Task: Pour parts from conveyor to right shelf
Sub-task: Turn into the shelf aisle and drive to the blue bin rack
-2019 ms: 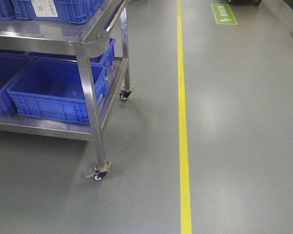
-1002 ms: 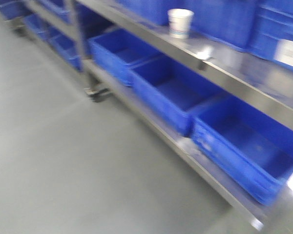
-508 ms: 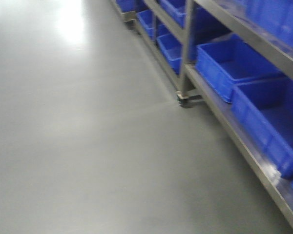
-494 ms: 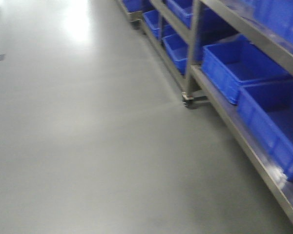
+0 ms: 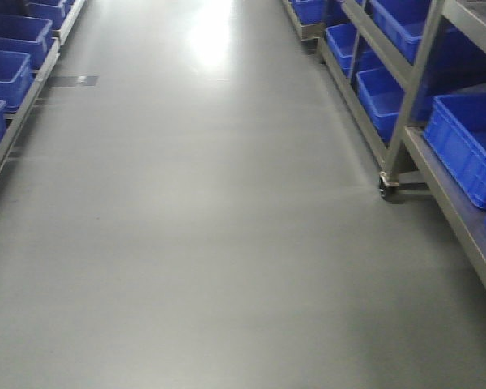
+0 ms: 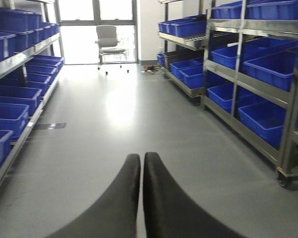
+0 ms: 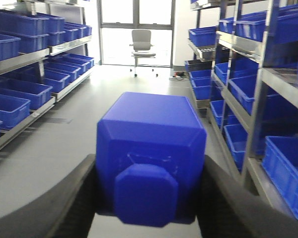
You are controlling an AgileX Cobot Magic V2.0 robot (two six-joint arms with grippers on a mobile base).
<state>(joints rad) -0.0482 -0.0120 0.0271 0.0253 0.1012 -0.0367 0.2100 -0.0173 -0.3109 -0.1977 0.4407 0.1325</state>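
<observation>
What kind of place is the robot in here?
Most likely a warehouse or factory storage aisle: long stainless steel racks on casters line both sides, loaded with blue plastic bins, with a smooth grey floor between them.

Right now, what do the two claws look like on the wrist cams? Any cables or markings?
Left claw: two smooth matte black fingers, broad at the base, curving and tapering to rounded tips. Right claw: dark grey-black fingers with what looks like faint ribbing. No cables, labels or markings show; the arms themselves are out of view.
</observation>
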